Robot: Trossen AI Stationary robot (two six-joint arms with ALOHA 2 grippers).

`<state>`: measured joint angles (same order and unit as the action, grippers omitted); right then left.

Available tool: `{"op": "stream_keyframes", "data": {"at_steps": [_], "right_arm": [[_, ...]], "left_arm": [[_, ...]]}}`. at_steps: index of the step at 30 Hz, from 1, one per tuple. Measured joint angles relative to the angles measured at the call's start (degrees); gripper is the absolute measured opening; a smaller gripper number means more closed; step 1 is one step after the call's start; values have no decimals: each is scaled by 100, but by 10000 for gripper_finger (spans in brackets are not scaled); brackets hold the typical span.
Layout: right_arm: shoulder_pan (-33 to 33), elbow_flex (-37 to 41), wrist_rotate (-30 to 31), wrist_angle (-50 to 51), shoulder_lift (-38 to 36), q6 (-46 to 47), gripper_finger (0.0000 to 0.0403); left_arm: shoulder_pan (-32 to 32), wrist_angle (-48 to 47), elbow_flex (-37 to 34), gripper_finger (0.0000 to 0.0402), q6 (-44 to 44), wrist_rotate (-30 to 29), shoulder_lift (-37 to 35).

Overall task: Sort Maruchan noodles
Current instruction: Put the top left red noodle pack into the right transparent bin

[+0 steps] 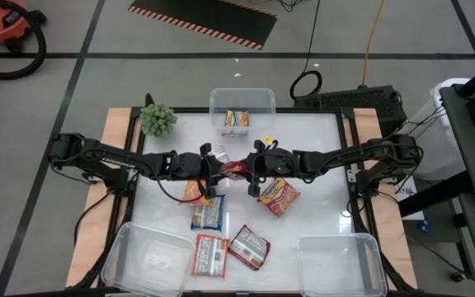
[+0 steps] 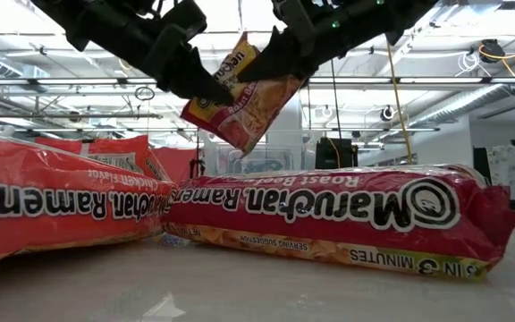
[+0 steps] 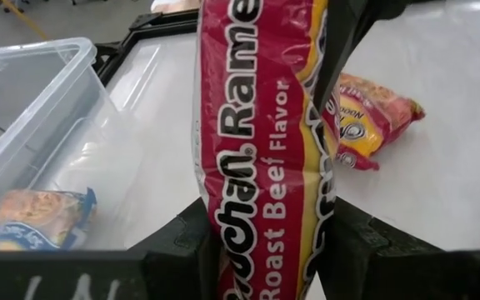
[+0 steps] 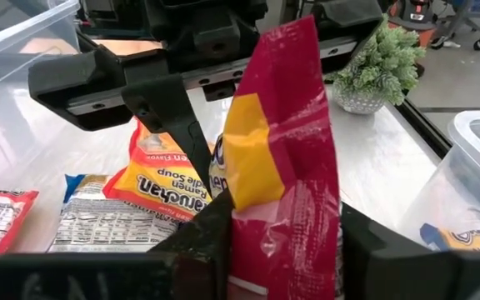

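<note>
A red Maruchan noodle packet point(image 1: 234, 171), printed Roast Beef, hangs in the air over the table's middle between my two grippers. My left gripper point(image 1: 218, 169) comes at it from the table's left and my right gripper point(image 1: 251, 167) from the right; both are shut on it. Below lie an orange packet point(image 1: 194, 191), a blue-and-white packet point(image 1: 207, 213), two red-and-white packets point(image 1: 210, 254) point(image 1: 250, 246) and a red-yellow packet point(image 1: 279, 196), all flat on the table. One more packet point(image 1: 237, 121) lies inside the far clear tub point(image 1: 242, 97). My left gripper point(image 3: 265, 242) pinches the packet's left end point(image 3: 261, 208) between its two fingers, one on each flat face. The fingers come slanting down from the table's left. The packet stands on edge, tilted, clear of the table. My right gripper point(image 4: 286, 242) pinches the packet's right end point(image 4: 282, 200) between its two fingers, on the two flat faces. It comes slanting slightly down from the table's right. In the low view its fingers point(image 2: 284, 55) sit on the packet's upper right part.
A small green plant point(image 1: 158, 120) stands at the far left corner. Clear tubs sit at the near left point(image 1: 118, 256) and near right point(image 1: 303, 264). In the low view two red packets point(image 2: 329, 210) point(image 2: 52, 201) lie close to the camera.
</note>
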<state>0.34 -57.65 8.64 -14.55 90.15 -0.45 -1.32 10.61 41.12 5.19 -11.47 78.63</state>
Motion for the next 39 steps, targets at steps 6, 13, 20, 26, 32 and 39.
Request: {"op": "stream_keyframes", "data": {"at_steps": [6, 13, 20, 26, 32, 39], "right_arm": [[4, 0, -4, 237, -172, -30, 117], [44, 2, 28, 781, -516, 142, 112], [213, 4, 35, 1541, -1081, 264, 113], [503, 4, 33, 2423, -1733, 745, 114], [812, 4, 12, 3113, -2462, 1487, 113], [1215, 4, -842, 4001, -3272, 2500, 113]], "left_arm": [[-144, 82, 0, 197, -264, -41, -2], [-258, 238, 0, 246, -273, -60, -7], [-289, 261, -8, 250, -300, -59, -251], [-302, 95, 0, 250, -295, -79, -420], [-300, -115, 0, 250, -293, -102, -444], [-300, -374, 0, 250, -295, -104, -444]]}}
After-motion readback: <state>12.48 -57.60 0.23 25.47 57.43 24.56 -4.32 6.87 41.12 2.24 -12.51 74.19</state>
